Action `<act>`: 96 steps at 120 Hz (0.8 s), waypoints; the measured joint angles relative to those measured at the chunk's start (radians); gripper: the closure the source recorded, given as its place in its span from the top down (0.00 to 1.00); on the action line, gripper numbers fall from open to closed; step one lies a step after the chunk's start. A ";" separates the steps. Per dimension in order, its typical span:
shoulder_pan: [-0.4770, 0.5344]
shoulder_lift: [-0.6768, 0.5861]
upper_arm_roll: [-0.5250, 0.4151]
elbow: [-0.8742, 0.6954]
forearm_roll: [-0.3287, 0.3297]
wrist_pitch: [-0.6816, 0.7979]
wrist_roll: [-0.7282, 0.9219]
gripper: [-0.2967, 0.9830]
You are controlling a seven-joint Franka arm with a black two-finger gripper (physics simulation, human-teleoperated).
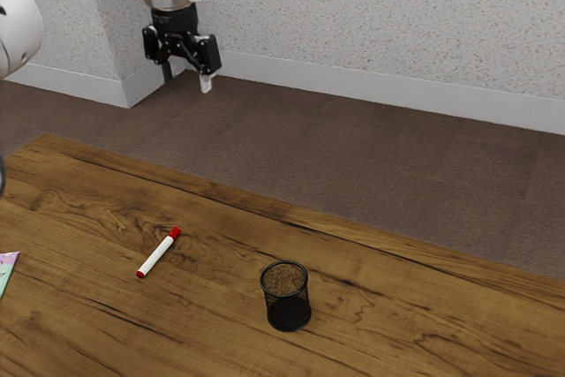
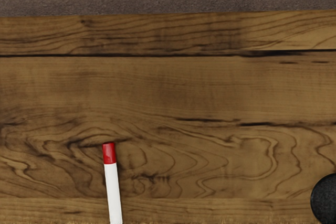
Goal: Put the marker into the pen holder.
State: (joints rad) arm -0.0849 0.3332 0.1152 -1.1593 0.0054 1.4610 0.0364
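The speckled wall (image 1: 371, 15) stands on the far side, with brown carpet (image 1: 353, 152) in front of it. Nearer is the wooden table (image 1: 203, 333). My gripper (image 1: 187, 79) hangs above and well apart from the tabletop, toward the exterior view's left, its two fingers spread wide and nothing between them. The black mesh pen holder (image 1: 289, 311) stands upright on the near part of the table. At the exterior view's left edge is part of a pink and green thing (image 1: 7, 269). The white marker (image 1: 158, 254), red at both ends, lies flat left of the pen holder and apart from it, its longer red end pointing far.
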 joint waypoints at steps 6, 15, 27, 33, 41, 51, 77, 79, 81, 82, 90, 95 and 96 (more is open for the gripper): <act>0.000 0.001 0.001 0.001 0.000 -0.005 0.004 0.76; 0.000 0.004 0.002 0.002 -0.001 -0.011 0.010 0.76; -0.006 -0.014 -0.001 0.010 0.000 -0.011 0.018 0.76; -0.008 0.000 0.001 0.009 0.001 -0.001 0.021 0.76; 0.001 0.058 0.021 0.004 0.000 0.030 0.024 0.76; 0.011 0.192 0.097 -0.002 -0.003 0.077 0.027 0.76; 0.039 0.375 0.140 -0.004 -0.046 0.203 0.037 0.76; 0.040 0.381 0.140 -0.005 -0.052 0.210 0.038 0.76; 0.041 0.385 0.141 -0.005 -0.056 0.217 0.039 0.76; 0.042 0.386 0.141 -0.005 -0.058 0.220 0.039 0.76; 0.049 0.391 0.142 -0.007 -0.068 0.240 0.046 0.76; 0.054 0.391 0.143 -0.008 -0.071 0.251 0.051 0.76; 0.055 0.392 0.143 -0.008 -0.071 0.253 0.053 0.76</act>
State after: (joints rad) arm -0.0303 0.7251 0.2580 -1.1671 -0.0659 1.7139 0.0889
